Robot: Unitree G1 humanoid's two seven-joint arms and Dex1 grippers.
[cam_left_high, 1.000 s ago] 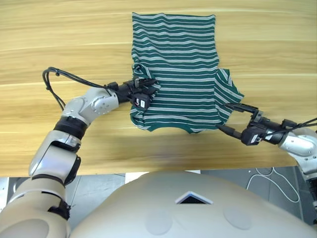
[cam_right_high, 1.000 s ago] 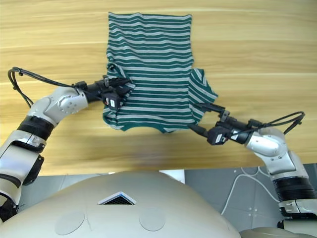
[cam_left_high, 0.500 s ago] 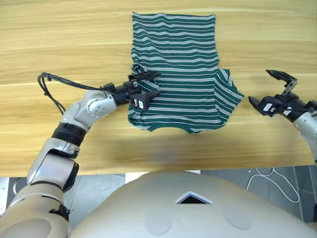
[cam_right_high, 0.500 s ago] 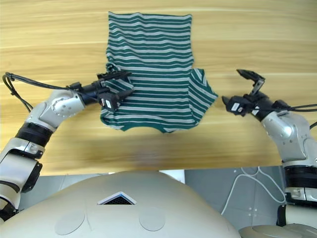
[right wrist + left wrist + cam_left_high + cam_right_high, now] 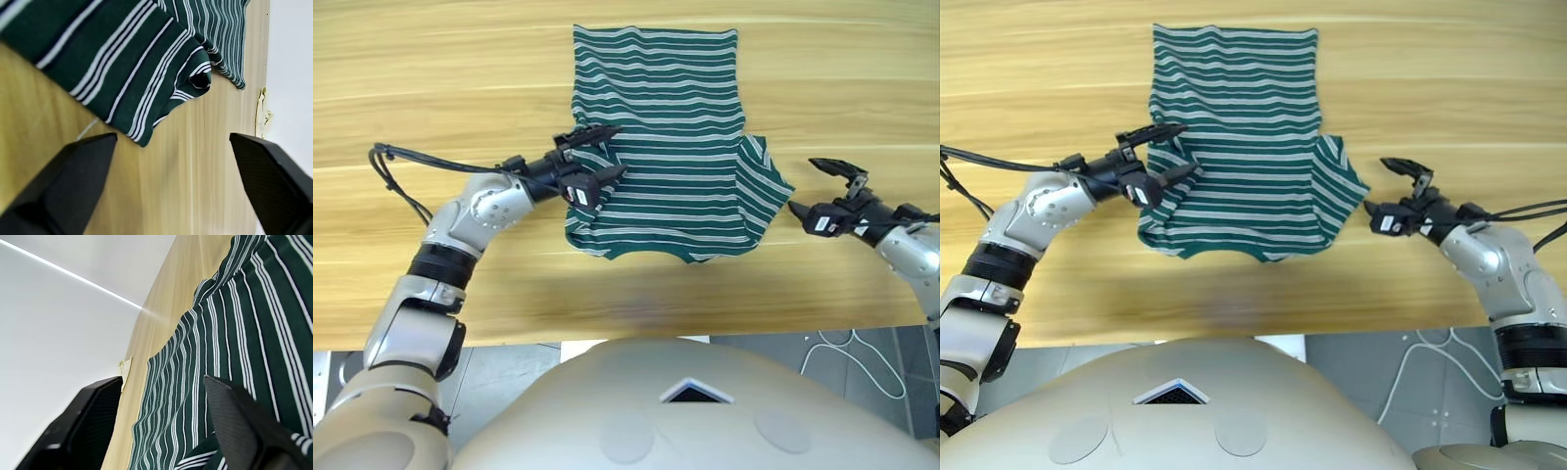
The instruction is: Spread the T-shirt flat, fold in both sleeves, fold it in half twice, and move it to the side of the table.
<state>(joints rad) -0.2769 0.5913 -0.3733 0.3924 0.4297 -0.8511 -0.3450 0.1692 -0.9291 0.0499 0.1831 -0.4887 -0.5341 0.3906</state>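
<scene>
A green T-shirt (image 5: 661, 127) with white stripes lies on the wooden table (image 5: 431, 78), collar end toward me. Its left sleeve is tucked in along the left edge. The right sleeve (image 5: 764, 176) sticks out to the right, seen close in the right wrist view (image 5: 137, 73). My left gripper (image 5: 617, 150) is open just over the shirt's left edge, with striped cloth (image 5: 230, 333) beyond its fingers (image 5: 93, 421). To the right of that sleeve, apart from it, my right gripper (image 5: 803, 184) stands open and holds nothing.
Bare wood lies on both sides of the shirt and in front of it, up to the table's front edge (image 5: 607, 328). A small pale scrap (image 5: 263, 110) sits at the far table edge. Cables (image 5: 842, 352) lie on the floor at the right.
My right gripper let go of the shirt's lower right corner, swung out to the right, then came back a little toward the sleeve. My left gripper opened and rose off the left edge.
</scene>
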